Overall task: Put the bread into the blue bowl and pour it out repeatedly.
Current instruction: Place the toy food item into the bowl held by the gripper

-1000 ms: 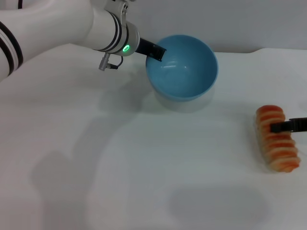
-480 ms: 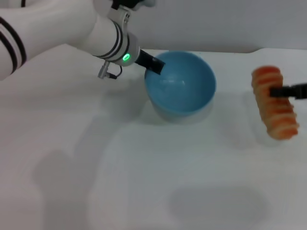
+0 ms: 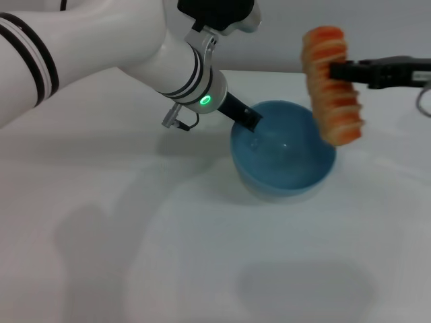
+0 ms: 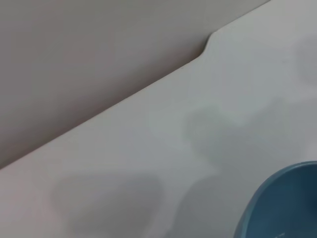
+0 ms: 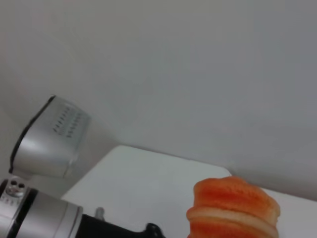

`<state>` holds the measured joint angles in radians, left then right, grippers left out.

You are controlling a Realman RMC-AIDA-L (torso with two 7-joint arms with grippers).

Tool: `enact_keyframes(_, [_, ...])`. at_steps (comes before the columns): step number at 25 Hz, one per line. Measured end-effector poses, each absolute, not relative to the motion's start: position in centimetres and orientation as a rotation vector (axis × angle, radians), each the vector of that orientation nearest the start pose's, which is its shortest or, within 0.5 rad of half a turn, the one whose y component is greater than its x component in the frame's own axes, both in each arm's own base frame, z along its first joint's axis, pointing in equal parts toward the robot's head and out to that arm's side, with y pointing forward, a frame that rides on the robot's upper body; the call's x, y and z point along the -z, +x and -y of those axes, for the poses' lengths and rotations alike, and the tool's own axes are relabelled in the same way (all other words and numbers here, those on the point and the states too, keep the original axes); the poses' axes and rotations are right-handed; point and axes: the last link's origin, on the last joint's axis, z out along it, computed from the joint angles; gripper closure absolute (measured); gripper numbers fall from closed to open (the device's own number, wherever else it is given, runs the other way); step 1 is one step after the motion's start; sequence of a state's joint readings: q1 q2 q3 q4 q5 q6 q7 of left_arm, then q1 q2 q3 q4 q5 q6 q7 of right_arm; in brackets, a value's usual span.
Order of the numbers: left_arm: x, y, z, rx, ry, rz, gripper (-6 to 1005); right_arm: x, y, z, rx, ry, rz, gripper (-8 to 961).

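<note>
Raised bread (image 3: 332,86) over blue bowl (image 3: 283,161), seemingly right gripper (image 3: 345,70)-clamped

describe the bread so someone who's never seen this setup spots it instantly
Start at the white table, then find the blue bowl that the left gripper holds by its rim. The bread hangs in the air over the bowl's right edge, clamped by the right gripper. It is the only orange-red thing there, a ridged loaf with cream cross stripes.

The head view looks down from above on the table (image 3: 135,256), bowl (image 3: 283,168) and bread (image 3: 333,87), while each wrist view sits close, the left sharing the bowl's rim (image 4: 282,198), the right the bread (image 5: 233,208).
</note>
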<state>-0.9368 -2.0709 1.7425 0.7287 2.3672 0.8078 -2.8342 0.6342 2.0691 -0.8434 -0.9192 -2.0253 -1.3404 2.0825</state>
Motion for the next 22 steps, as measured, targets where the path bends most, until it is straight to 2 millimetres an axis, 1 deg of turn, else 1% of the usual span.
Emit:
enact_keyframes(4, [10.3,-14.1,-42.1,-0.189,-2.451,0.955,1001,-0.6,20.8,-40.1,-0.608,-2.517,-1.128,781])
enact_keyframes(7, [10.2,-14.3,-42.3,-0.154,-2.435,0.968,1000,0.8,20.9,-39.8,-0.661,-2.533,-1.118,791])
enact_keyframes(11, [10.1,-14.5,-42.3,-0.122,-2.425,0.990,1000,1.7,21.3,-39.8,-0.734,-2.492,-1.140,799])
enact_keyframes(17, [10.1,-14.7,-42.4,-0.114,-2.416,0.988,1000,2.0,21.7,-39.7,-0.725,-2.493,-1.141,803])
enact_keyframes(22, [10.0,-14.9,-42.4,-0.109,-2.410,0.992,1001,2.1,22.2,-39.4,-0.712,-2.491,-1.154,644])
